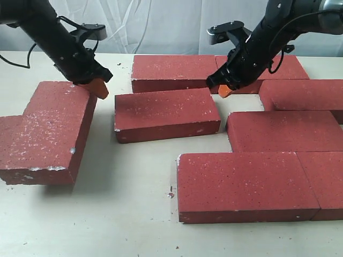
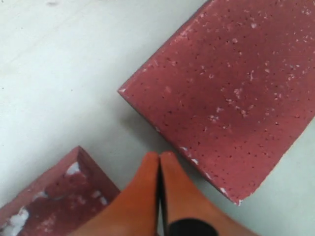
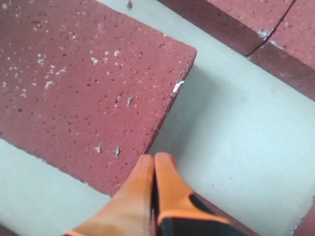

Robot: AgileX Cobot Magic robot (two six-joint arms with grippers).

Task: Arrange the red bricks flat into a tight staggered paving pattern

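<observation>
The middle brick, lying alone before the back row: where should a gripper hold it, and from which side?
Probably across its shorter width at mid-length, from above: the middle brick lies flat, so only its side faces offer hold. Its front face is free; the back brick stands close behind, leaving little finger room.

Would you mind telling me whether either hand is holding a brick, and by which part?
Nothing is held. The left hand by the left brick and the right hand by the middle brick are both shut on nothing.
</observation>
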